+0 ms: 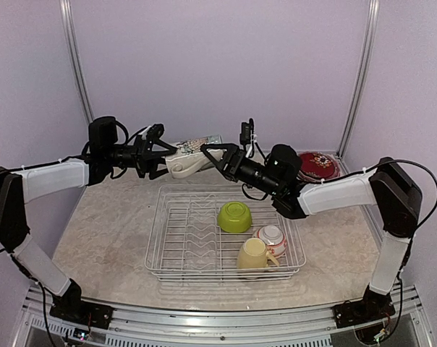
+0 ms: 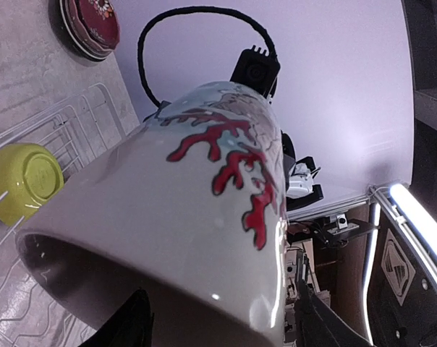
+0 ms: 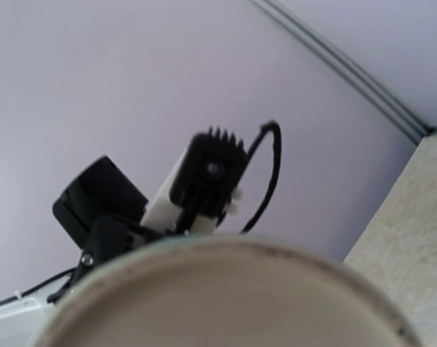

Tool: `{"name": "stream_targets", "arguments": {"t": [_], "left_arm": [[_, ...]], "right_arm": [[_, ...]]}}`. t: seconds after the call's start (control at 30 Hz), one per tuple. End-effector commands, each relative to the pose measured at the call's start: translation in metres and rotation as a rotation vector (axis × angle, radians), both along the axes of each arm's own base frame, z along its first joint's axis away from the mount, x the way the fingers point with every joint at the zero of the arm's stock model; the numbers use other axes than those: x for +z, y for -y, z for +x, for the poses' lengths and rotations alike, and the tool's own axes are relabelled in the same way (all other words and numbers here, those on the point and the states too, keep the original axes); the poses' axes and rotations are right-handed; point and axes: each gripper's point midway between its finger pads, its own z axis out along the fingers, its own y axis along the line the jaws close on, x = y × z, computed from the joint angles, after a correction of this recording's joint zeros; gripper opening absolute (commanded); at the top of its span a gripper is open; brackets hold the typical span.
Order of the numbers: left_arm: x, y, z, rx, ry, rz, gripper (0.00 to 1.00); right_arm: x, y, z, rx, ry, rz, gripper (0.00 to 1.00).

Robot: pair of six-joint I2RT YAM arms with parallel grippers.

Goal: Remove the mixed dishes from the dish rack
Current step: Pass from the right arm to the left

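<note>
Right hand (image 1: pixel 210 154) partly hidden by tall cream printed mug (image 1: pixel 184 163)

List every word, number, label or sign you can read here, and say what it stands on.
No text can be read in any view.
Mug: red branching print only, no letters; the fine marks at its far end in the top view are too small to read.
Plate: pattern only, no letters.
Dark panel: a pale outlined emblem, no letters.
</note>
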Motion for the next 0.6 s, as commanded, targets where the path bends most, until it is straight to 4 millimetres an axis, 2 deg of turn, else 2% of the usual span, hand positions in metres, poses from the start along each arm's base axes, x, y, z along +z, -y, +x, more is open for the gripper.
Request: {"name": "stream_targets", "arguments": {"t": [0.0,0.3,0.47,0.5,0.57], "left_arm": [[0.007,0.002,-0.007,-0.036,0.039,-0.025,0.54],[0.010,0.003,-0.010,-0.077,0.032,-0.057,0.23],[0.014,0.003,-0.011,-0.078,0.048,-0.061,0.00],[0.015,0.002,-0.011,-0.077,0.054,-0.062,0.00],[0.017,0.002,-0.012,-0.076,0.066,-0.065,0.00]], "right_arm": [[0.059,-0.001,-0.022,0.059,0.130,0.183,0.00],[0.046,-0.009,-0.018,0.058,0.130,0.195,0.00],[0.036,-0.012,-0.015,0.063,0.116,0.198,0.00],[0.033,-0.013,-0.014,0.062,0.111,0.193,0.01],[0.028,-0.014,-0.012,0.057,0.098,0.181,0.20]]}}
